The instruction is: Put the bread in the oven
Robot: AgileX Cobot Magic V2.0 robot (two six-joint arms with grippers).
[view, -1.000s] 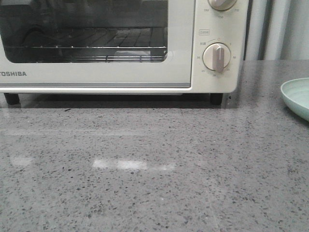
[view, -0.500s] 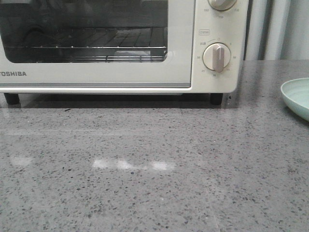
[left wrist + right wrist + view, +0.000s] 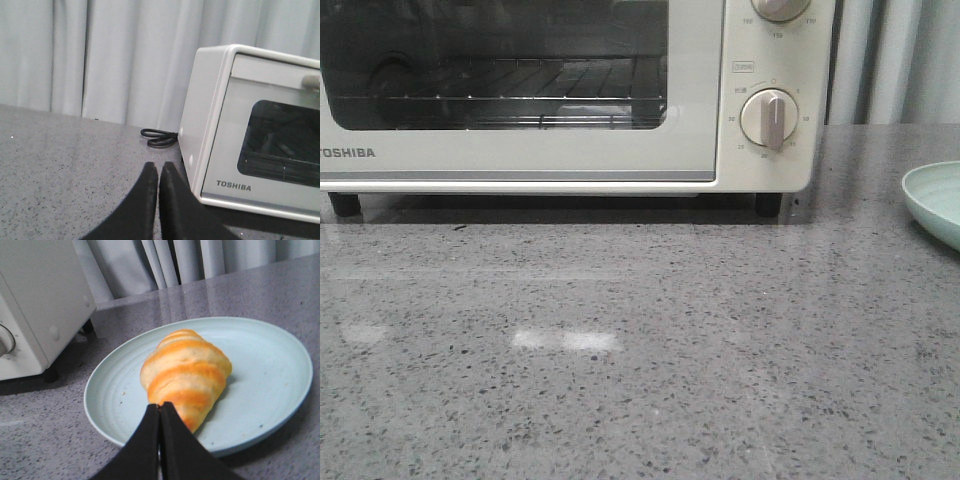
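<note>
Your grey speckled stone tabletop (image 3: pixel 640 340) carries the cream-white toaster oven (image 3: pixel 570 150), door shut. The glossy golden-orange striped bread (image 3: pixel 186 375) lies on a pale green plate (image 3: pixel 270 365). Left end effector (image 3: pixel 159 172) and right end effector (image 3: pixel 159 412) are both closed, empty.

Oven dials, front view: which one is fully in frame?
The lower dial on the oven, its pointer straight up and numbers ringed around it. The upper dial is cut off by the frame's top edge.
</note>
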